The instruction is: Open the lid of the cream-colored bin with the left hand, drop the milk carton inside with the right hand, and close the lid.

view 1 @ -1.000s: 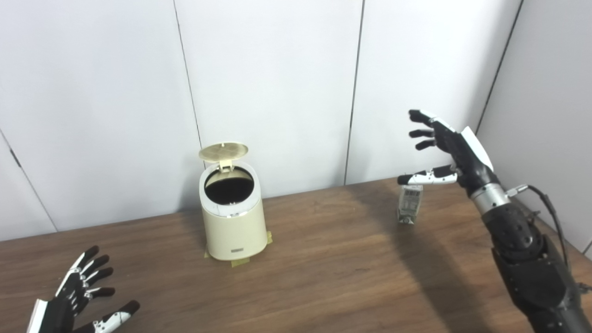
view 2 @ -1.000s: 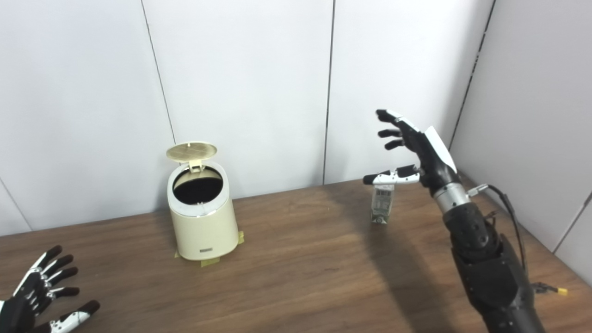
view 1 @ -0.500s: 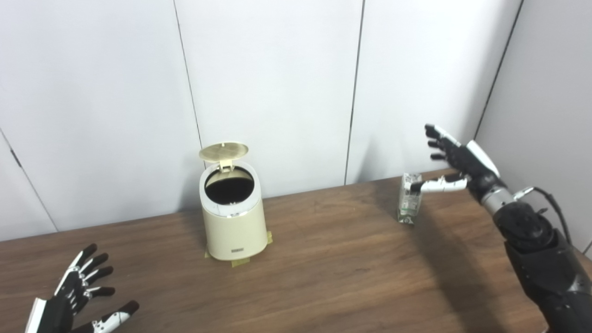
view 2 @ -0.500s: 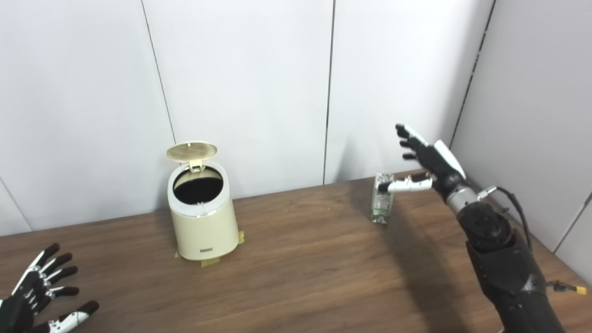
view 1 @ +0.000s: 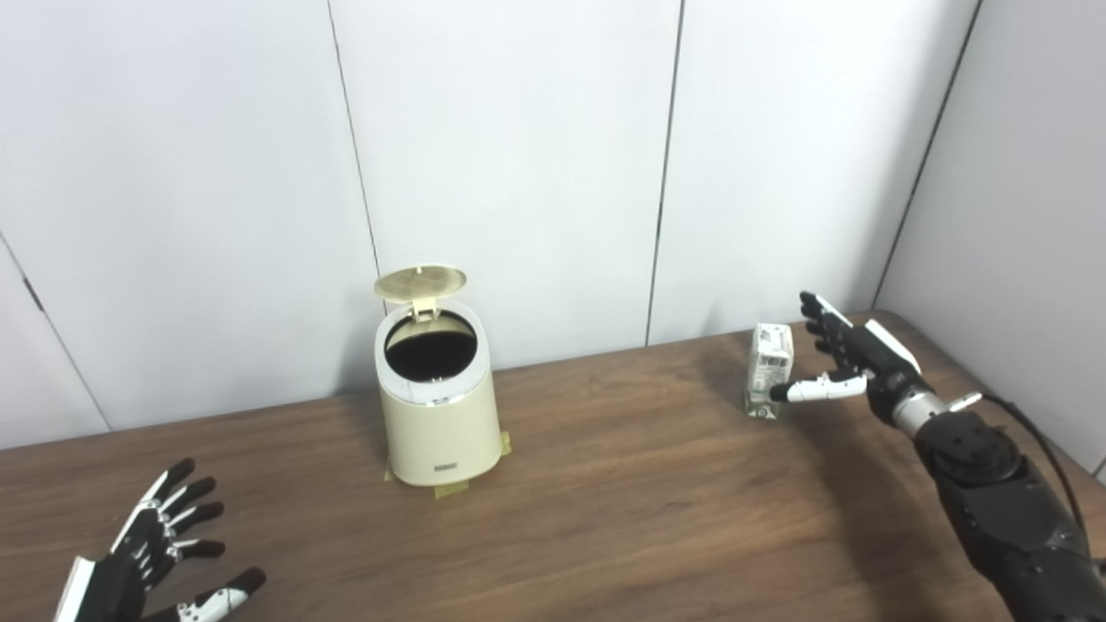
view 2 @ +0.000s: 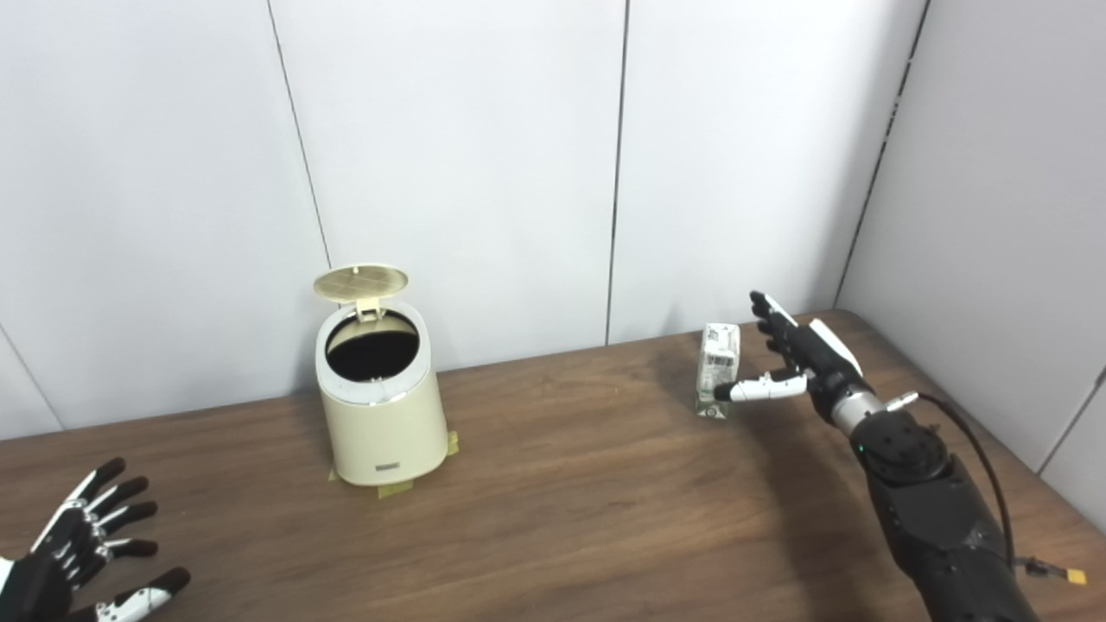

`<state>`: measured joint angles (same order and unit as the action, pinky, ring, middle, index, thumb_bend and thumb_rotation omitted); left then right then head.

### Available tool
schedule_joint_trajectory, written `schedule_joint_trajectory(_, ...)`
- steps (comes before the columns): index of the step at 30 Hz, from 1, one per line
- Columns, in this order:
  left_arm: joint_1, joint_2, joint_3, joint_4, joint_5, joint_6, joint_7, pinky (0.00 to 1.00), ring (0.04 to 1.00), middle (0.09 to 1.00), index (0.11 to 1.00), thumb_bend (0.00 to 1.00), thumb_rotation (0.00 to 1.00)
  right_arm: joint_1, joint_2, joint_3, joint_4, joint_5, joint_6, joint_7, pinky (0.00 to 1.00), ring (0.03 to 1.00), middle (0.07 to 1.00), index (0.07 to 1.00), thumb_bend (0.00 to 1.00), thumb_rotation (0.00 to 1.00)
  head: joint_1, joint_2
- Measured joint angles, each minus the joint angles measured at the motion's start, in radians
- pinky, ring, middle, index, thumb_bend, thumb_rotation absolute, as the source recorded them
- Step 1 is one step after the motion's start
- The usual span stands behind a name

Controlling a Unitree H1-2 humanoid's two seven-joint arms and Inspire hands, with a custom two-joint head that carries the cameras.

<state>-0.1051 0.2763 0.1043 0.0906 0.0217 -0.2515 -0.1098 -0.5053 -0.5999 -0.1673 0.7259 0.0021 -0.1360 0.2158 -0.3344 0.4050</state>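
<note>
- The cream-colored bin (view 1: 439, 406) is being carried upright by the wooden worktop (view 1: 605, 518), toward the far edge and left of its middle.
- The lid (view 1: 420, 282) is being held raised on its hinge at the back of the bin, so that the dark interior is being exposed.
- Strips of tape (view 1: 449, 490) are being shown under the base of the bin, on the worktop surface.
- The milk carton (view 1: 768, 370) is being kept upright near the far right corner of the worktop, well apart from the bin.
- The right hand (view 1: 842, 358) is being presented just beside the carton, on its right side, with the fingers spread apart and nothing gripped.
- The thumb (view 1: 812, 390) is being extended toward the lower part of the carton; whether contact is being made cannot be told.
- The other fingers of the right hand are being held behind and to the right of the carton top.
- The left hand (view 2: 73, 561) is being kept low at the near left corner of the worktop, palm facing inward, fingers splayed, with nothing held.
</note>
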Motion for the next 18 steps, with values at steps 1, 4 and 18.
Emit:
schedule_joint_trajectory(1,0.000,0.000,0.000,0.002,0.007,0.000,0.000,0.64,0.789,0.859,0.933,0.71,0.03,-0.005,0.000,0.006,0.021,-0.006,-0.011,-0.004,0.91,0.965,0.990,1.000,0.85,0.11,0.000,0.000)
schedule_joint_trajectory(4,0.000,0.000,0.000,0.008,0.019,0.000,0.000,0.63,0.778,0.850,0.927,0.72,0.03,-0.017,0.002,0.015,0.059,-0.014,-0.023,-0.021,0.89,0.953,0.982,0.988,0.84,0.10,0.005,-0.002)
schedule_joint_trajectory(18,0.000,-0.008,-0.002,0.004,0.029,-0.001,-0.002,0.63,0.784,0.852,0.926,0.71,0.00,-0.044,0.069,0.009,0.115,0.018,-0.038,-0.062,0.84,0.878,0.923,0.901,0.77,0.00,0.009,0.000)
